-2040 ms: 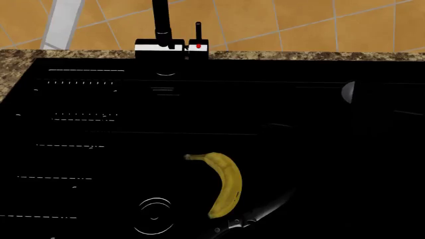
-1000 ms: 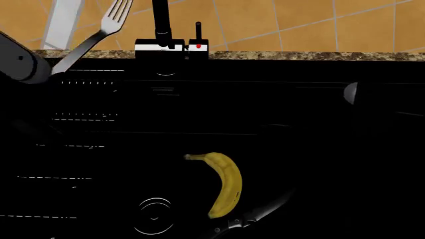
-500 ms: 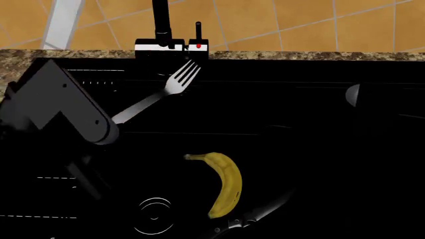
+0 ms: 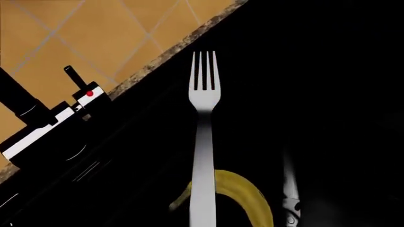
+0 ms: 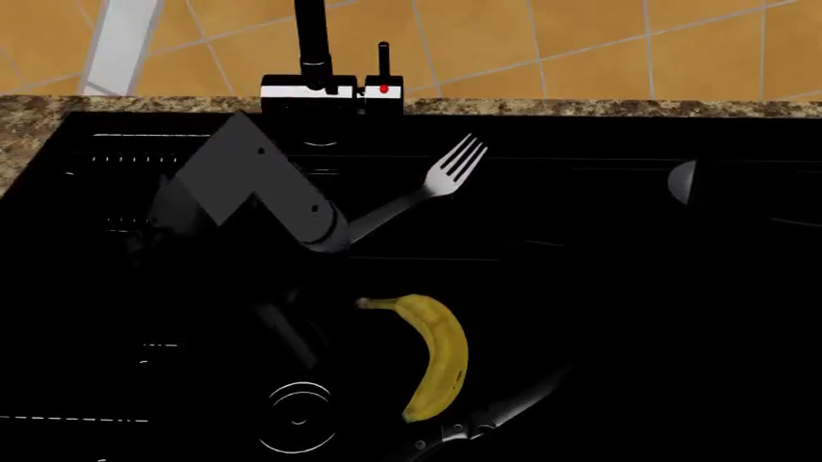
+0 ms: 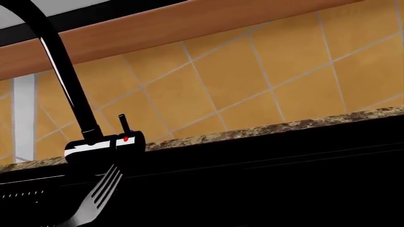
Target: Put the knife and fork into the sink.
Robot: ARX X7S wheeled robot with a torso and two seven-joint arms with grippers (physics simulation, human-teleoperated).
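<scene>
Your left claw (image 5: 337,234) grips fork (image 5: 444,171) by handle, tines up over sink (image 5: 617,289), above banana (image 5: 440,356). Right claw: out of view.

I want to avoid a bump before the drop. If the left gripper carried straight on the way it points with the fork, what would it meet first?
Probably nothing close: past the fork tines, held by the left gripper, lies only black sink, then the granite edge and tiled wall. Depth is unclear.
</scene>
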